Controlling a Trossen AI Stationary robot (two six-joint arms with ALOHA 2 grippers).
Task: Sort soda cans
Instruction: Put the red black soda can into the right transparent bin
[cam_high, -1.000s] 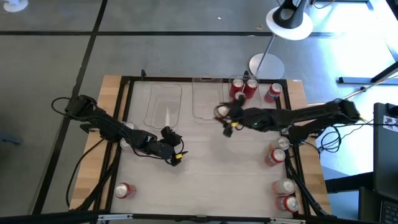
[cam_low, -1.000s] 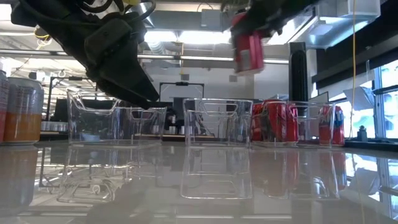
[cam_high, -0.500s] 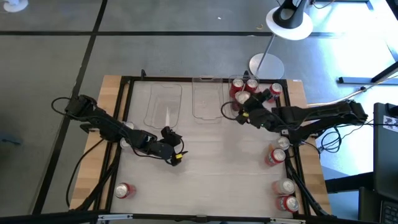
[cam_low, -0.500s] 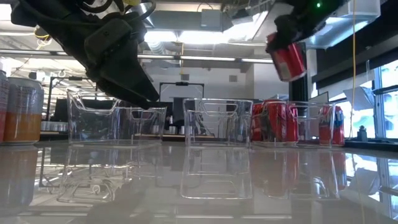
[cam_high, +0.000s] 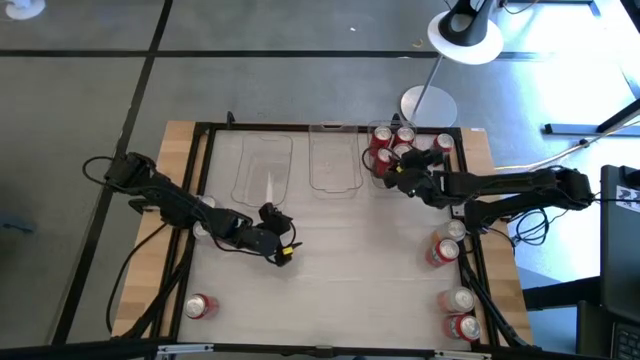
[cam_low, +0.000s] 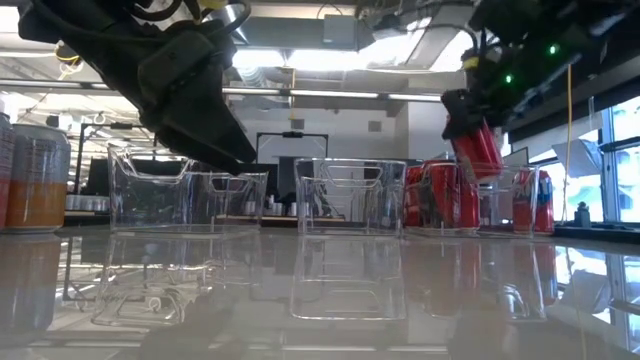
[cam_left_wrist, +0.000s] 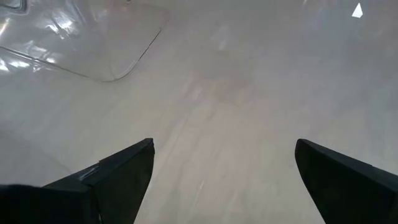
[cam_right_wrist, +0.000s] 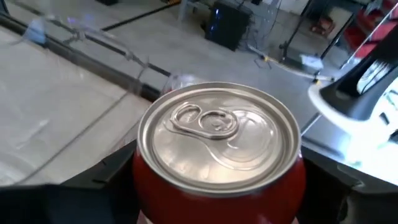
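Note:
My right gripper (cam_high: 393, 168) is shut on a red soda can with a silver top (cam_right_wrist: 217, 134) over the clear right bin (cam_high: 372, 140) at the table's far edge. That bin has red cans (cam_high: 405, 138) standing in it. In the low view the held can (cam_low: 472, 150) is tilted, its lower end level with the bin's rim. My left gripper (cam_high: 276, 246) hovers open over the table's middle left, with only bare table between its fingers (cam_left_wrist: 124, 180). Loose cans stand upright at the near left (cam_high: 200, 305) and along the right edge (cam_high: 443, 250). My right gripper pinches the can's red side wall (cam_right_wrist: 146, 186) between its two fingers (cam_right_wrist: 115, 171), one on each side just below the silver top. The gripper comes from the table's right, slanting down. The can is lifted clear and tilted, its top leaning away from the bin.
Two more clear bins, left (cam_high: 262, 170) and middle (cam_high: 333, 160), stand along the far edge. More cans stand at the near right (cam_high: 460, 300), (cam_high: 462, 325), and one beside the right bin (cam_high: 440, 148). A black frame (cam_high: 200, 150) rims the table. A lamp base (cam_high: 428, 104) stands beyond it.
My right gripper has carried the red can from over the table's middle toward the right and far edge and down, to the right bin. The can has tipped from nearly upright to tilted and has sunk to the bin's rim.

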